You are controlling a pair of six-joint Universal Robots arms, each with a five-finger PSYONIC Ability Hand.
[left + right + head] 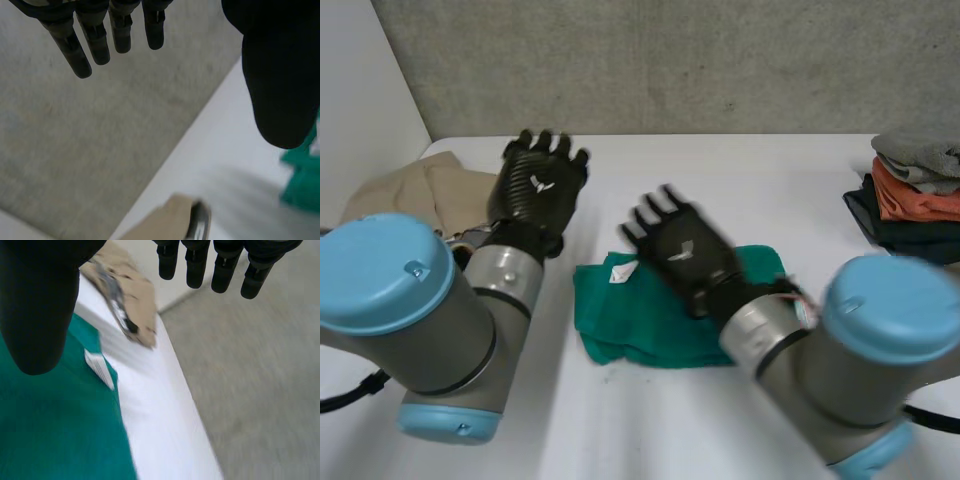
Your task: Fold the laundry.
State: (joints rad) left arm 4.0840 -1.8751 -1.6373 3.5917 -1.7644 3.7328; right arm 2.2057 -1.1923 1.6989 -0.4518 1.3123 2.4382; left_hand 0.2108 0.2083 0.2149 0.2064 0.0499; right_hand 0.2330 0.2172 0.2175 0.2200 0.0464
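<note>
A green cloth lies folded on the white table, a white label showing at its far left corner. My right hand hovers over the cloth's middle, fingers straight and spread, holding nothing. In the right wrist view its fingers and thumb stand apart above the green cloth and the label. My left hand is raised left of the cloth, open and empty. The left wrist view has its thumb near the green cloth.
A beige garment lies crumpled at the table's far left, also seen as the beige garment beyond the label. A stack of folded clothes sits at the right edge. A grey wall rises behind the table.
</note>
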